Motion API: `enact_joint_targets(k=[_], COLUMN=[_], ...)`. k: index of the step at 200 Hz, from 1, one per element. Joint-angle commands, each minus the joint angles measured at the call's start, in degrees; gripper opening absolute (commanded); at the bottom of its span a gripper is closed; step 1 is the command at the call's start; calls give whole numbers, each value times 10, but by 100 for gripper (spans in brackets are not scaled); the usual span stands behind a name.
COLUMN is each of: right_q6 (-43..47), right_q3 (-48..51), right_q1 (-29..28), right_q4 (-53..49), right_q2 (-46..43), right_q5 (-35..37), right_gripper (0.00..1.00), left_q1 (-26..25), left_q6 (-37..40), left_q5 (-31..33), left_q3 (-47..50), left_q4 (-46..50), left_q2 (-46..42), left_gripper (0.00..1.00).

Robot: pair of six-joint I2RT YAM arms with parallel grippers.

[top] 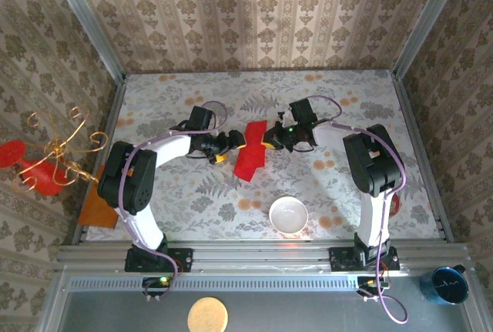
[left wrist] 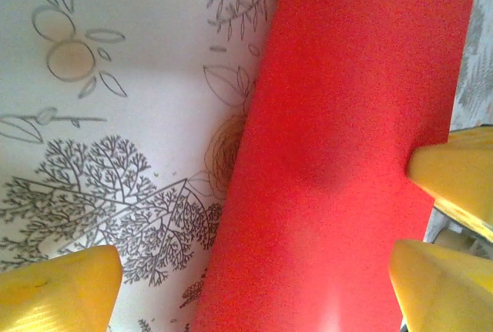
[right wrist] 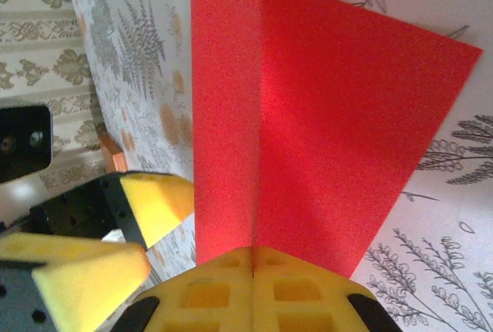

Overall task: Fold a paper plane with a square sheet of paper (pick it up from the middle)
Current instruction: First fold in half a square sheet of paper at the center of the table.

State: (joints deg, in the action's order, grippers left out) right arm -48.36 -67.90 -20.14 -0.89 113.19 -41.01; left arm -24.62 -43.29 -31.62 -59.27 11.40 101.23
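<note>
Square sheet of paper [top: 250,153]: bright red, mid-worktop [top: 347,193], slanting btwn the two hands, part-folded. In the right wrist view one flap stands up on edge along a crease and the other, wider part lies flat on the floral cloth w/ a pointed corner out to the right.

Right hand [right wrist: 254,293]: yellow pads pressed together at the bottom of its own view, crease running straight into the seam btwn them, so it's clamped on the sheet at the fold. From above, right hand [top: 271,144] meets the sheet's upper right edge. Arm rises from its base at the near right, bends at a black elbow, forearm reaches left and slightly away, wrist turned in toward ctr.

Left hand [left wrist: 246,293]: wide apart, gripping nothing. One yellow tip sits over bare cloth at bottom left of its view, the other past the sheet's far edge at bottom right, sheet lying btwn them. A third yellow tip at mid right belongs, I think, to the other hand. From above, the arm comes up from the near left base, elbow out left, forearm reaching right so the two hands face each other across the paper.

Further out: white bowl [top: 277,205] near ctr front, apart from the sheet; orange-brown board [top: 96,207] at the left edge; red ornament w/ gold wire curls [top: 46,159] beyond it.
</note>
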Motion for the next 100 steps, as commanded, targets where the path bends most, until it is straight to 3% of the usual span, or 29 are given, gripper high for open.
enact_joint_targets(k=[1, 45, 100], right_q6=[-27, -59, -101], right_q3=[22, 31, 50], right_q1=[-7, -25, -37], right_q4=[27, 44, 79], right_q2=[13, 15, 25], right_q5=[15, 29, 40], right_gripper=[8, 8, 9], left_q1=[-11, -44, -46], left_q6=[37, 107, 131], left_q5=[23, 59, 85], left_q3=[-30, -92, -130], left_q4=[43, 123, 156], left_q2=[3, 35, 73], left_gripper=[88, 81, 73])
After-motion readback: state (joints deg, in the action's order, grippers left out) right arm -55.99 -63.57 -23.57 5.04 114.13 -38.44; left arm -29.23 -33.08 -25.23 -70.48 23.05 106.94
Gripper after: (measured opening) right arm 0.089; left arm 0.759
